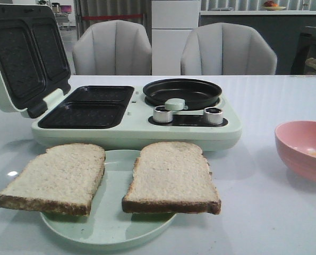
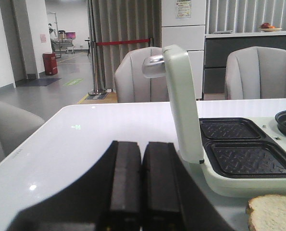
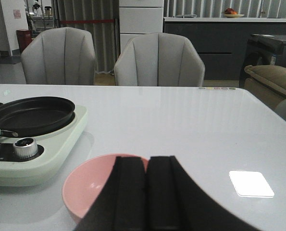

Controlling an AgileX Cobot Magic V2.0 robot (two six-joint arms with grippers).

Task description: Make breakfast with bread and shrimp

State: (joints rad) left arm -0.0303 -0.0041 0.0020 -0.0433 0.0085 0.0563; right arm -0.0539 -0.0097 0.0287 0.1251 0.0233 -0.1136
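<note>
In front of the breakfast maker [image 1: 131,125], whose lid stands open, you see the two slices of bread [image 1: 171,178] lying flat side by side on a pale green plate [image 1: 112,234], not touching each other. To its right a pink bowl [image 1: 304,149] holds a small orange bit, likely the shrimp [image 1: 313,153]. You have the left end effector [image 2: 142,180] and right end effector [image 3: 146,192] both pressed together, empty, the right just short of the bowl.
</note>
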